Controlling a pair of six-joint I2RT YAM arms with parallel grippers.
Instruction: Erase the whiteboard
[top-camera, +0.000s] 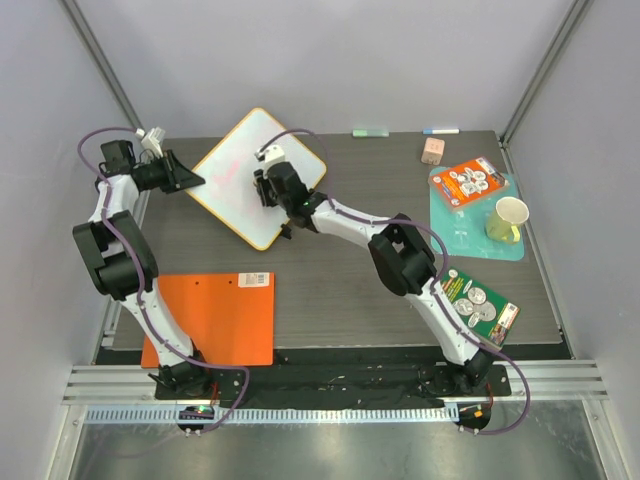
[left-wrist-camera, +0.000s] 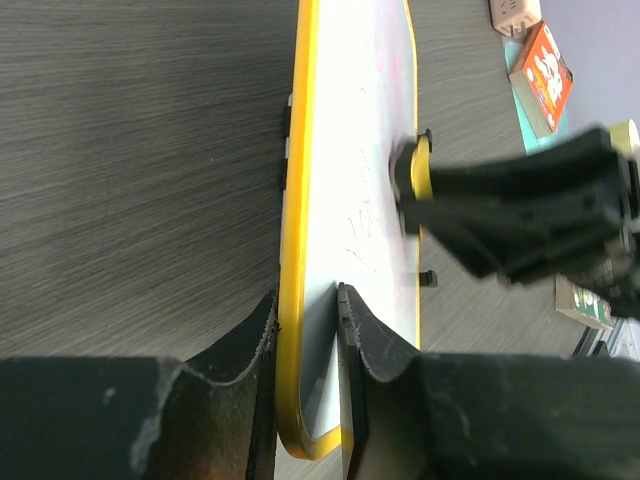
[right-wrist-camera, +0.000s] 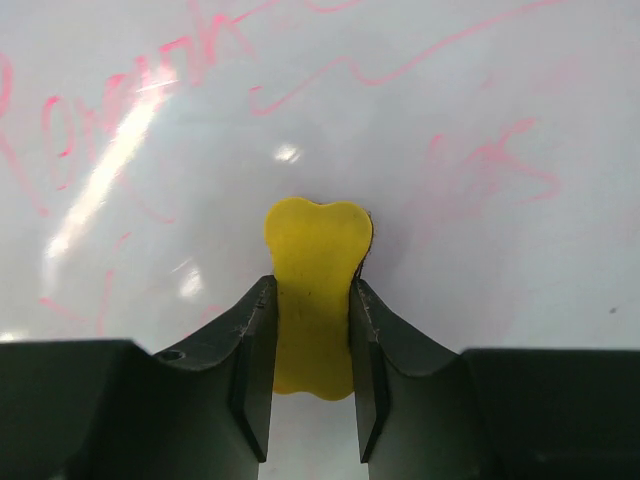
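While the left gripper (top-camera: 192, 181) is pinched narrowly on the rim of the flat white whiteboard with rounded corners and a thin yellow-orange rim (top-camera: 235, 170), the right gripper (top-camera: 268, 192) is half closed on a small yellow lobed eraser (right-wrist-camera: 315, 290) and holds it against the white face among pink scribbles (right-wrist-camera: 130, 90). The whiteboard lies at the far left of the dark wood-grain table (top-camera: 340, 290), turned diamond-wise, with one corner toward the back wall and one toward the arms. Its slightly longer sides appear to run from near-left to far-right, though the shape is close to square from above. The left wrist view looks along the rim almost edge-on (left-wrist-camera: 300, 150), so the held side may be lifted a little; that cannot be settled from these views. Judged by its thinness, the whiteboard should be light and stiff, with a glossy face that offers little friction. It would probably skate under a wiping stroke unless pinned. The rim is the sensible place to hold it, near a corner as the left gripper (left-wrist-camera: 308, 312) does, since that leaves the writing surface free. Hard pressing far from that hold might flex or pivot it.
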